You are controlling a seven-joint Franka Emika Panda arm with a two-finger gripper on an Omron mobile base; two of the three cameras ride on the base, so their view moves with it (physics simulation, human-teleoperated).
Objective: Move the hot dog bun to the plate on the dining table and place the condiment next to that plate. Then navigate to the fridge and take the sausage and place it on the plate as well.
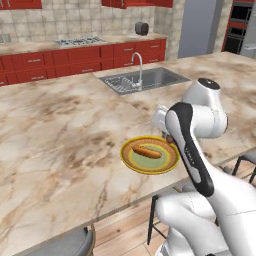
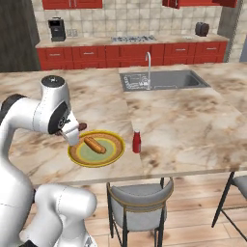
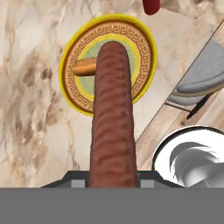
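Hand view: the gripper [image 3: 113,177] grips the sausage [image 3: 113,118] above the plate [image 3: 144,57]; it should lower it beside the bun [image 3: 84,67] before letting go.

In the hand view the sausage [image 3: 112,118] covers most of the hot dog bun [image 3: 84,67]. The condiment [image 3: 151,5] is cut by the top edge. The arm partly hides the pincer in the left base view.

Light is even and bright, with no glare; soft shadows lie under the plate [image 2: 73,155] (faint ones). All views look slightly soft and low-resolution.
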